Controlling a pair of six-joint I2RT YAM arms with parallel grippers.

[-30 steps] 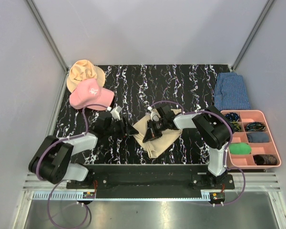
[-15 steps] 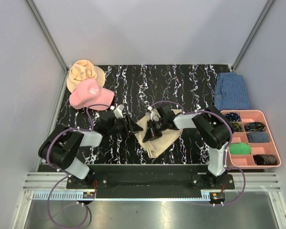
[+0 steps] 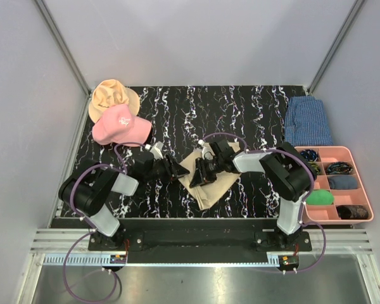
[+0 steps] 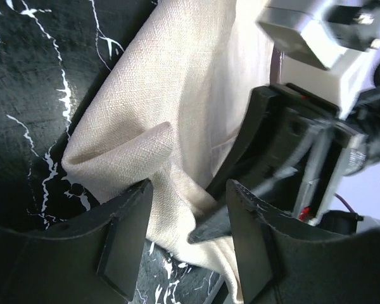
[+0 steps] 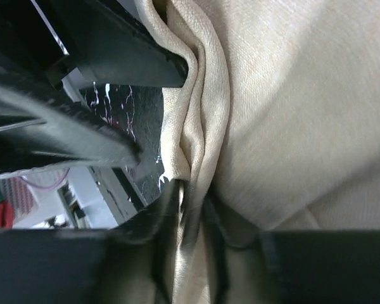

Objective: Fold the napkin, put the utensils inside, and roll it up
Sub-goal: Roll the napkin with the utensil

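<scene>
Two robot arms meet over the middle of a black marbled table (image 3: pixel 253 114). The napkin (image 3: pixel 216 183), a beige folded bundle, lies beneath the right gripper (image 3: pixel 199 176) and just ahead of the left gripper (image 3: pixel 175 170). Its long axis runs from the far side toward the near table edge, with one corner pointing near that edge. The left gripper's fingers stand moderately apart, straddling the napkin's left folded edge without clamping it. The right gripper's fingers are narrow, with a raised ridge of cloth between them; whether they pinch it cannot be told. Bare table lies beyond both grippers. Two hats (image 3: pixel 117 117) sit far-left of the left gripper, and a pink tray (image 3: pixel 361 174) sits well to the right.
</scene>
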